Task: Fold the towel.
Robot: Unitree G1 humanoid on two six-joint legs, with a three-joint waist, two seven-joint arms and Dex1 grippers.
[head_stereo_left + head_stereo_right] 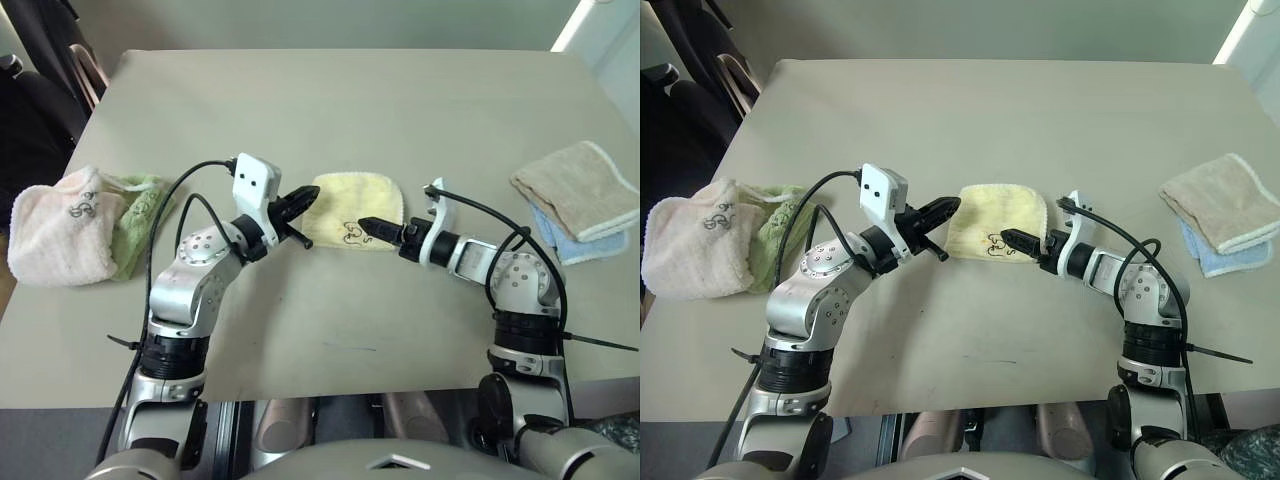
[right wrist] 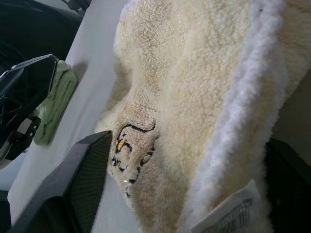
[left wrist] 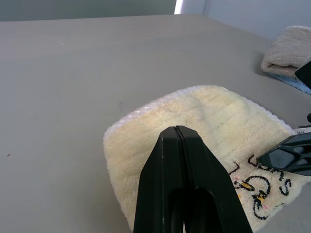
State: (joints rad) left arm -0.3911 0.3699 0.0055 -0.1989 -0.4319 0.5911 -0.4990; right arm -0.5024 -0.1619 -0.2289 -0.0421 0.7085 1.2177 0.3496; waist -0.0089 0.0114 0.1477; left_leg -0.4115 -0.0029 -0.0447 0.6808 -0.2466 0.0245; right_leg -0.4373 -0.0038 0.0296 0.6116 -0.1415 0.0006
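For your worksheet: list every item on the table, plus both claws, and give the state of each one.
Yellow towel: folded, lying flat on the table.
Pink towel: folded, lying beside the green one.
Green towel: folded.
Tan towel: folded, lying on top of the blue towel.
Blue towel: folded.
Left claw: shut, empty.
Right claw: open around the yellow towel's edge.

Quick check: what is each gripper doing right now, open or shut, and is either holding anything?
Left gripper: shut, holding nothing, over the towel.
Right gripper: open, fingers either side of the towel's edge.
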